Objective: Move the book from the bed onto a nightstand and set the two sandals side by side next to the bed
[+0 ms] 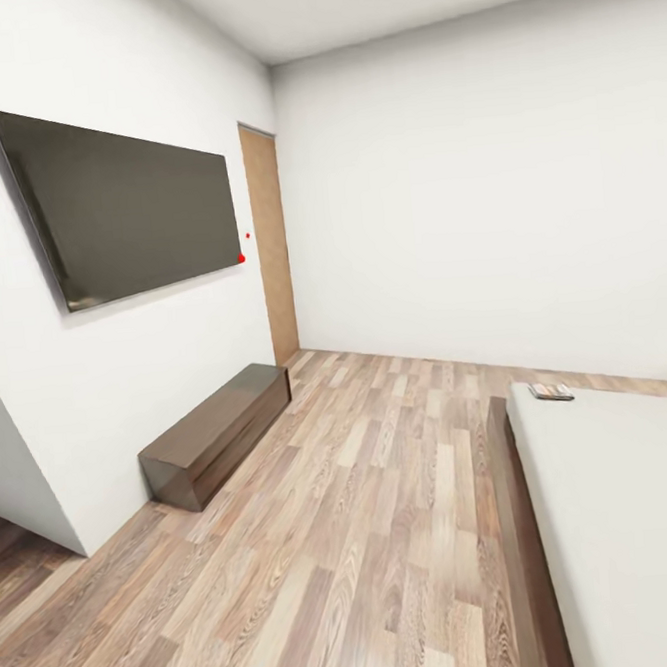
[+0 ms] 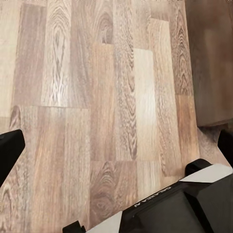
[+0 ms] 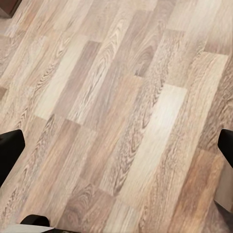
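Evidently we are in transit, both end effectors spread empty over the wood-plank floor (image 1: 369,531), since the small dark book (image 1: 551,392) lies at right on the pale grey-white bed (image 1: 628,511).

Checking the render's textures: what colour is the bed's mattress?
Plain pale grey-white; the mattress shows best in the head view, edged by the dark brown bed frame.
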Controlling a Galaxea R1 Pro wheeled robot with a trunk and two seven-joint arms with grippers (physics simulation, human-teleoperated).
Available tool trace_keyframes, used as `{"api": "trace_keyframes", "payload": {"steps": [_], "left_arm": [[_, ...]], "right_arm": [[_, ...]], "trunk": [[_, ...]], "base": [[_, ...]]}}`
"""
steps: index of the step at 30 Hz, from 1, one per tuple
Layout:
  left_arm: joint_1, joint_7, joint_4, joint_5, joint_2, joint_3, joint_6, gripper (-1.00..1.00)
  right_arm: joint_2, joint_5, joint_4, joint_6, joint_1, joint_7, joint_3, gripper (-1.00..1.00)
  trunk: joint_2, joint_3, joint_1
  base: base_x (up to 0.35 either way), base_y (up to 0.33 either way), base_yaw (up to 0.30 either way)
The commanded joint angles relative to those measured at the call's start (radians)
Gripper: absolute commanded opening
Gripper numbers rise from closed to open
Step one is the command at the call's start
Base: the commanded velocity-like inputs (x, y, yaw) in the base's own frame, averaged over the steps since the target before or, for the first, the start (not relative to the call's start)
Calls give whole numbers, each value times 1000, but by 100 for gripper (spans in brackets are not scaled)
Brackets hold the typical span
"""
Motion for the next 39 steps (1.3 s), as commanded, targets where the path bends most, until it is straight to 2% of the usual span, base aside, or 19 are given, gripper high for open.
{"api": "trace_keyframes", "payload": {"steps": [1,39], "left_arm": [[0,-2,1,-10,0,8,-4,100],[0,-3,1,-8,1,12,-4,100]], "right_arm": [[0,11,1,-5,-1,5,-8,100],[0,5,1,1,-1,3,-14,100]], "trunk": [[-1,0,1],[-1,0,1]], "base": [[154,0,18],[293,0,1]]}}
